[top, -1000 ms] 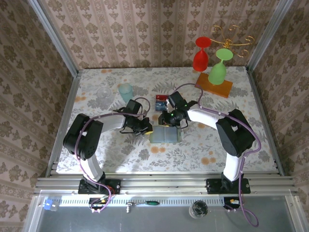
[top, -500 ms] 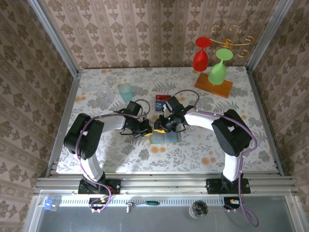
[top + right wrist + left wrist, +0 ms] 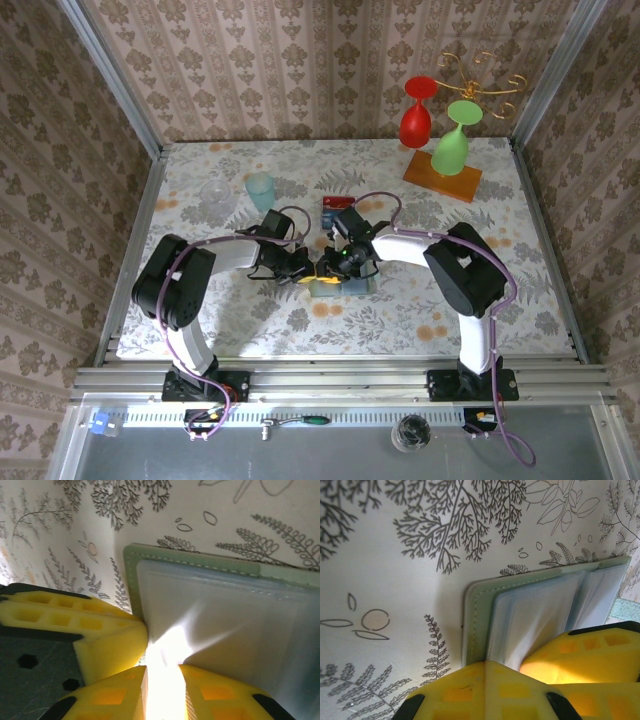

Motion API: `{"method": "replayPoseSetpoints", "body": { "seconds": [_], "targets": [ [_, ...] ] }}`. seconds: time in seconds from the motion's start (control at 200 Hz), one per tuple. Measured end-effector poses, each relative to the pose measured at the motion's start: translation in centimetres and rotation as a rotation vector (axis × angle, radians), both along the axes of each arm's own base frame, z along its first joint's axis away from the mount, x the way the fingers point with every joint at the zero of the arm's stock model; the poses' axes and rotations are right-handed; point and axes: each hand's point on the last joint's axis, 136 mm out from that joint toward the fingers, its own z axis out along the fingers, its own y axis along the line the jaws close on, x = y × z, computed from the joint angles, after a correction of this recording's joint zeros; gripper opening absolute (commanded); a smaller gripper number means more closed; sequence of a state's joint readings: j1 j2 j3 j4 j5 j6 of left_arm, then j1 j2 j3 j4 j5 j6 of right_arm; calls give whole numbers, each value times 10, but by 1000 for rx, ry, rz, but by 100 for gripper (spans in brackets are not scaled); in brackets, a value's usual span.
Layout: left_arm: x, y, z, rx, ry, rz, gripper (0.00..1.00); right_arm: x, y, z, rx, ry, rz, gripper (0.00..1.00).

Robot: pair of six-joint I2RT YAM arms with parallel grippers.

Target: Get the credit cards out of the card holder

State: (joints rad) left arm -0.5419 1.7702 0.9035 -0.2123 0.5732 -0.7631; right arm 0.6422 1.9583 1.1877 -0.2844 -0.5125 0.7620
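The grey-green card holder [image 3: 352,284] lies open on the table, its clear sleeves [image 3: 220,610] facing up. My left gripper [image 3: 308,272] is shut, its tips [image 3: 495,666] pressing on the holder's left edge [image 3: 476,625]. My right gripper [image 3: 336,268] stands right beside it. Its jaws [image 3: 164,676] are part open at a glaring white fold of the clear sleeve, which creases toward them. I cannot tell if a card is inside that fold. A red credit card [image 3: 331,205] lies on the table behind the grippers.
A teal cup [image 3: 260,188] and a clear glass [image 3: 214,195] stand at the back left. A red [image 3: 416,115] and a green wine glass [image 3: 452,148] hang upside down from a gold rack at the back right. Walls close the sides.
My right gripper has come forward and left from behind the holder, down onto its left part next to the left gripper. The left gripper has stayed put.
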Motion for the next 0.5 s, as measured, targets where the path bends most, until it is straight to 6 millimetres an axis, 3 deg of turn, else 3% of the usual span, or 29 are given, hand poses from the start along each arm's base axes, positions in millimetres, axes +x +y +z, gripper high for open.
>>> {"method": "replayPoseSetpoints", "body": {
  "seconds": [0.5],
  "targets": [
    [1, 2, -1, -1, 6, 6, 0, -2, -21, 6, -125, -56, 28, 30]
  ]
}}
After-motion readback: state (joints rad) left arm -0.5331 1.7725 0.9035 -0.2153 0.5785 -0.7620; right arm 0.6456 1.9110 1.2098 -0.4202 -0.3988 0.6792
